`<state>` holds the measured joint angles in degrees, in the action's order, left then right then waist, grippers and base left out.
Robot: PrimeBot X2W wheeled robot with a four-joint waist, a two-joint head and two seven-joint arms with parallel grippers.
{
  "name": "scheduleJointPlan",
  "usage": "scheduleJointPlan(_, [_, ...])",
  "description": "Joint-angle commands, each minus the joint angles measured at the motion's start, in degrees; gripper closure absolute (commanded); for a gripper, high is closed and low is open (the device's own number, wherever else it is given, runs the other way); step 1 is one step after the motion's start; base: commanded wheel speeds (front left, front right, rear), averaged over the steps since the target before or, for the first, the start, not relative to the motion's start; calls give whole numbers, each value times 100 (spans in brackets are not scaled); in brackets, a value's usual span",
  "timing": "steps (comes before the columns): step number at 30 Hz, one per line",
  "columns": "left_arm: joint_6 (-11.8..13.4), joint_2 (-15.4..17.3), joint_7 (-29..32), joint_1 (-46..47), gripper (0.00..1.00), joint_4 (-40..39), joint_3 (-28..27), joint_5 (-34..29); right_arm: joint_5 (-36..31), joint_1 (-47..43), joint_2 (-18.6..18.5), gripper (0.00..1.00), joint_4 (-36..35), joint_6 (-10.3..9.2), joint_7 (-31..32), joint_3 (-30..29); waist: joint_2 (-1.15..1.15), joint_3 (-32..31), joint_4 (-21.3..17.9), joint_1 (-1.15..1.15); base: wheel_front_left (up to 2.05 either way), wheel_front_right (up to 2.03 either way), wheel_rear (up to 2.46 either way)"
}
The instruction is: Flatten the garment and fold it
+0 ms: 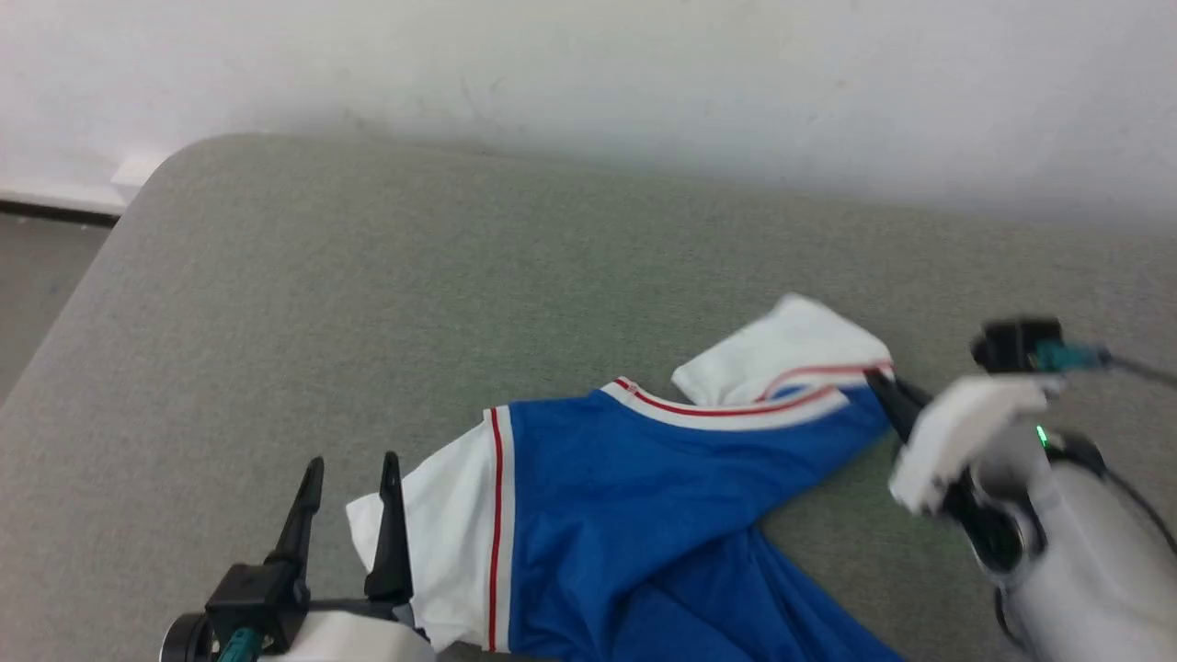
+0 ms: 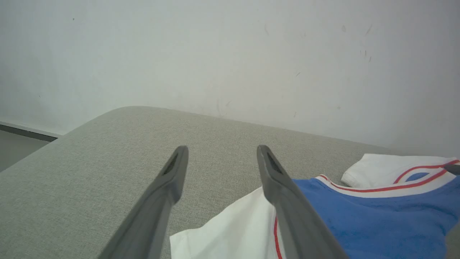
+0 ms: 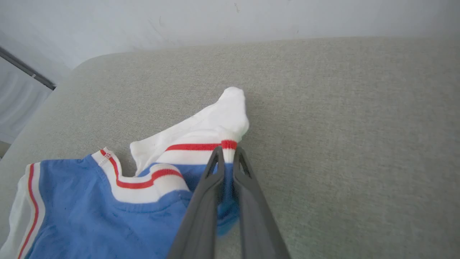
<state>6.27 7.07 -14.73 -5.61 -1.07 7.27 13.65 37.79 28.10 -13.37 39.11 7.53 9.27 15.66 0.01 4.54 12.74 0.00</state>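
The garment (image 1: 644, 487), a royal-blue shirt with white sleeves and red-striped trim, lies crumpled on the grey-green cushioned surface (image 1: 368, 303). My right gripper (image 3: 227, 151) is shut on the garment (image 3: 107, 208) at its right shoulder, where blue cloth meets the striped sleeve trim; in the head view this gripper (image 1: 885, 386) reaches in from the right. My left gripper (image 1: 354, 473) stands open at the lower left, its right finger over the white left sleeve. In the left wrist view the left gripper (image 2: 221, 151) holds nothing, with the garment (image 2: 377, 216) to its right.
A white wall (image 1: 644, 83) rises behind the cushion's far edge. The cushion's rounded corner (image 1: 175, 156) lies at the far left, with floor (image 1: 37, 285) beyond it. Bare cushion spreads left of and beyond the garment.
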Motion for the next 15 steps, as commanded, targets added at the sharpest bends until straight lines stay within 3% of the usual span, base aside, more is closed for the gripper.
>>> scheduleJointPlan(1, [-21, 9, -27, -80, 0, 22, -16, -43, -72, -394, -76, 100, -151, -4, -82, -104, -1, -172, -189, 0, 0, 0, 0])
scheduleJointPlan(6, [-8, 47, -27, -198, 0, 64, -43, -29, -537, -1913, -81, 100, -1174, -4, -33, -825, -1, -301, -410, 0, 0, 0, 0])
scheduleJointPlan(11, [10, 98, -8, -285, 0, 104, -65, -4, -1308, -3404, 472, 100, -2597, -4, 468, -1759, -1, -403, -517, 0, 0, 0, 0])
scheduleJointPlan(12, [15, 109, 0, -297, 0, 111, -73, 4, -1440, -3651, 617, 82, -2887, -4, 634, -1865, -1, -412, -531, 0, 0, 0, 0])
scheduleJointPlan(13, [21, 121, 8, -309, 0, 117, -85, 14, -1516, -3861, 738, 58, -3155, -4, 792, -1933, -1, -419, -550, 0, 0, 0, 0])
scheduleJointPlan(14, [26, 134, 14, -320, 0, 126, -98, 24, -1613, -4035, 818, 0, -3387, -4, 920, -1976, -1, -426, -568, 0, 0, 0, 0])
scheduleJointPlan(15, [29, 149, 24, -328, 0, 135, -108, 33, -1694, -4175, 879, 0, -3583, -4, 1011, -2001, -1, -427, -580, 0, 0, 0, 0])
